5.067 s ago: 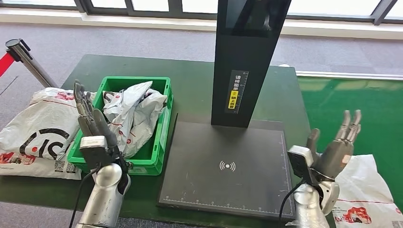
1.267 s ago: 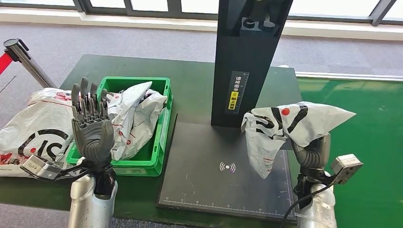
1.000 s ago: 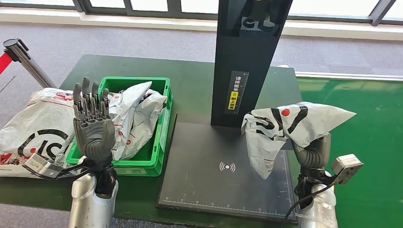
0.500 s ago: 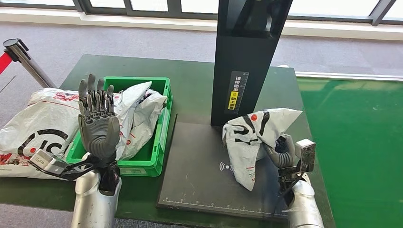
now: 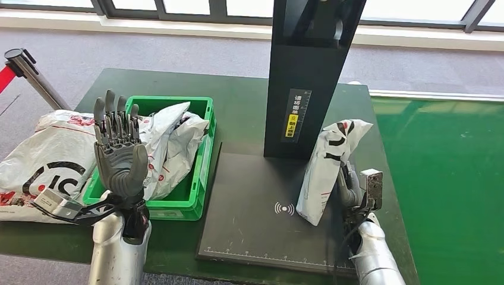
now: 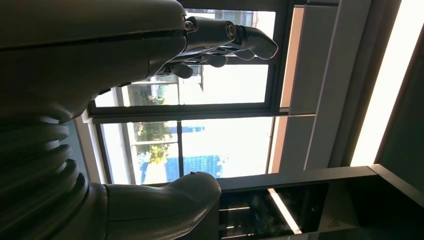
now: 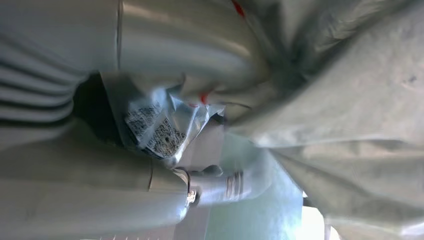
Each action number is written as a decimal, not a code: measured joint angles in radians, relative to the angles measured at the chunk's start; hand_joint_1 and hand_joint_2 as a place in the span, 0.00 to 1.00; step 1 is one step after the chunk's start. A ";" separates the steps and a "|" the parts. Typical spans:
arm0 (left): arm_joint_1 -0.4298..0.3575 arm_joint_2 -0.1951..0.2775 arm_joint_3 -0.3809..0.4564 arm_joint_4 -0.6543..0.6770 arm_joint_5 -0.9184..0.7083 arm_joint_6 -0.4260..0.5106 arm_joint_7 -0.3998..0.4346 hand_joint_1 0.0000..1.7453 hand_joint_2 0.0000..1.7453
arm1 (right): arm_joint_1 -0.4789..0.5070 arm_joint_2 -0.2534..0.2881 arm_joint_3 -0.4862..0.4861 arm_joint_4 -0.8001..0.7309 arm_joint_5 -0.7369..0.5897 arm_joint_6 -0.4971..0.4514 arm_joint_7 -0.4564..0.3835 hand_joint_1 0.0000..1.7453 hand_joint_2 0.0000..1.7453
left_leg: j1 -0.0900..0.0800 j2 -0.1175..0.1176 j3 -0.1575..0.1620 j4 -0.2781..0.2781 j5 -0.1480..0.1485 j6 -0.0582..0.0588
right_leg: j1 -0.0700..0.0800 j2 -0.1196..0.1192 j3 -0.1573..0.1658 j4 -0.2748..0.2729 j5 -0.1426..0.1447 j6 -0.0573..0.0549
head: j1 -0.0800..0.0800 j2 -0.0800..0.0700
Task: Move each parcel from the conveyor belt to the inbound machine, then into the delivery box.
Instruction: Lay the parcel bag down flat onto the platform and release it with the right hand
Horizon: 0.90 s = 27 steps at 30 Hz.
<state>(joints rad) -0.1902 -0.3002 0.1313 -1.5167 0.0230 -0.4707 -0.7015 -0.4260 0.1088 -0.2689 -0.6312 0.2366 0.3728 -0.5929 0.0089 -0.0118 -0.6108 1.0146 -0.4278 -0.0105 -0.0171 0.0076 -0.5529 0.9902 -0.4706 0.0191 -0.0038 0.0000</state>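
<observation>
Presently, your right hand (image 5: 349, 185) grasps a white parcel (image 5: 327, 169), held upright over the right part of the inbound machine's black platform (image 5: 249, 219), beside its black column (image 5: 306, 77). Your left hand (image 5: 120, 160) is raised, fingers spread, holding nothing, before the green delivery box (image 5: 202, 148) containing white parcels.

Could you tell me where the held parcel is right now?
In the head view, the parcel hangs from the right robot hand over the scanner plate's right side.
</observation>
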 joint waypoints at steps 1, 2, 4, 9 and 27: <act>0.000 0.000 -0.001 -0.001 0.000 0.000 0.000 0.00 1.00 | -0.001 0.000 0.000 0.002 -0.001 0.002 -0.003 0.00 0.00 | 0.000 0.000 0.000 0.000 0.000 0.000 | 0.000 0.000 0.000 0.000 0.000 0.000 | 0.000 0.000; 0.000 0.000 -0.001 -0.002 0.000 0.000 0.000 0.00 1.00 | -0.002 -0.001 0.000 0.005 -0.001 0.003 -0.004 0.00 0.00 | 0.000 0.000 0.000 0.000 0.000 0.000 | 0.000 0.000 0.000 0.000 0.000 0.000 | 0.000 0.000; 0.000 0.000 -0.002 -0.004 0.000 0.000 0.000 0.00 1.00 | -0.004 -0.001 0.000 0.009 -0.001 0.003 -0.006 0.00 0.00 | 0.000 0.000 0.000 0.000 0.000 0.000 | 0.000 0.000 0.000 0.000 0.000 0.000 | 0.000 0.000; 0.001 0.000 -0.003 -0.005 0.000 0.000 0.000 0.00 1.00 | -0.005 -0.002 0.000 0.011 -0.001 0.003 -0.007 0.00 0.00 | 0.000 0.000 0.000 0.000 0.000 0.000 | 0.000 0.000 0.000 0.000 0.000 0.000 | 0.000 0.000; 0.030 0.013 -0.105 -0.037 -0.063 0.162 0.000 0.00 1.00 | 0.021 -0.007 0.000 -0.045 -0.038 -0.008 -0.089 0.00 0.00 | -0.001 -0.002 0.000 0.001 0.000 0.000 | -0.001 -0.001 0.001 0.000 0.000 0.000 | 0.000 0.000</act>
<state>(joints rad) -0.1599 -0.2870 0.0265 -1.5537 -0.0403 -0.3089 -0.7015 -0.4054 0.1018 -0.2689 -0.6760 0.1986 0.3653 -0.6822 0.0084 -0.0138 -0.6104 1.0152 -0.4275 -0.0103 -0.0178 0.0061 -0.5517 0.9900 -0.4702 0.0194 -0.0036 0.0000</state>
